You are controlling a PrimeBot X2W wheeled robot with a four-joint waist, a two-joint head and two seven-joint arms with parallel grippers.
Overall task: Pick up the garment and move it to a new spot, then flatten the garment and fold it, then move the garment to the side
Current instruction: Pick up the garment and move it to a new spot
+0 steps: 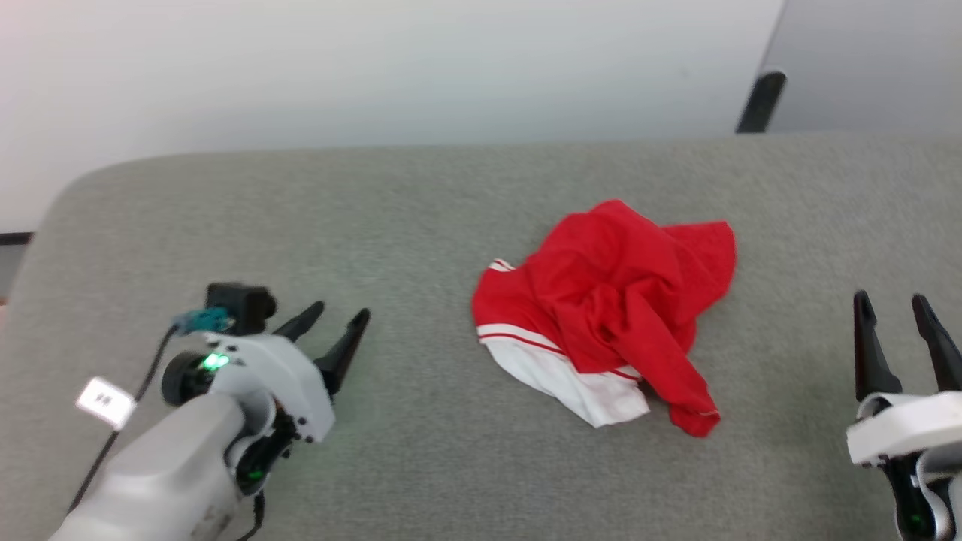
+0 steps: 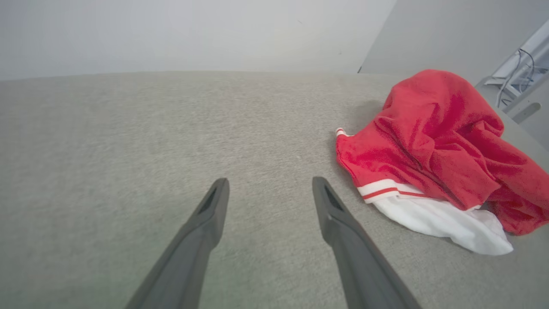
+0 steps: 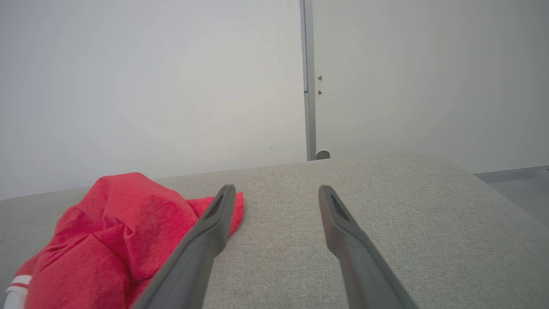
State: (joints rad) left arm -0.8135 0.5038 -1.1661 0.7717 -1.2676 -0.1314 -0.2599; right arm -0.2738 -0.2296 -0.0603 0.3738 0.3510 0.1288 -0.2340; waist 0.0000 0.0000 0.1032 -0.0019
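Crumpled bright red thin jersey [image 1: 609, 300] lies mid grey fabric surface [image 1: 451, 210], between left gripper [image 1: 342, 309] and right gripper [image 1: 890, 297], both spread, empty; best pinch separate edges, lift evenly.

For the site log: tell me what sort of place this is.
Probably a lab or test room: a grey cloth-covered table, bare white walls, and loose cables at the side.
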